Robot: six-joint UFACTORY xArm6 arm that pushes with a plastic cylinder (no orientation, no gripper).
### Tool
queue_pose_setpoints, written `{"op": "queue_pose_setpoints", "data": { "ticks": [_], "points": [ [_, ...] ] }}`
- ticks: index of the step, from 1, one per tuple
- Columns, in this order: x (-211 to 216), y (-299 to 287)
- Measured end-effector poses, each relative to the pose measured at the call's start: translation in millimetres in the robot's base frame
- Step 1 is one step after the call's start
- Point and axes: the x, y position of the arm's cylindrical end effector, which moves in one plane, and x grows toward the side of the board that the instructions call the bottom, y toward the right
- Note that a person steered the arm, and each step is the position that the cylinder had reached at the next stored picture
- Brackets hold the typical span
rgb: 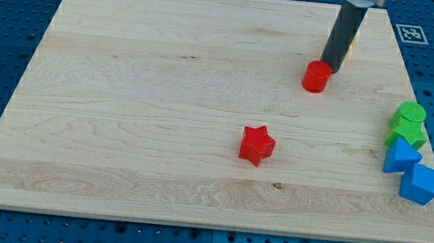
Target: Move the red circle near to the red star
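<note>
The red circle [315, 77] lies on the wooden board at the view's upper right. The red star [257, 144] lies near the board's middle, below and to the left of the circle, well apart from it. My tip [331, 66] is at the lower end of the dark rod, right at the circle's upper right edge, touching or almost touching it. A yellow block [349, 47] is mostly hidden behind the rod.
At the board's right edge [410, 108] a green circle [411, 113], a green block [408, 133], a blue triangle [400, 156] and a blue block [419, 184] sit in a tight cluster. A fiducial tag [410, 33] lies off the top right corner.
</note>
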Motion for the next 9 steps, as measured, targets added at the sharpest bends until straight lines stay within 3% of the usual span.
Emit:
{"op": "queue_pose_setpoints", "data": {
  "ticks": [3,6,9],
  "points": [
    [14.3,-8.8],
    [29.2,-70.5],
    [44.8,-34.5]
  ]
}}
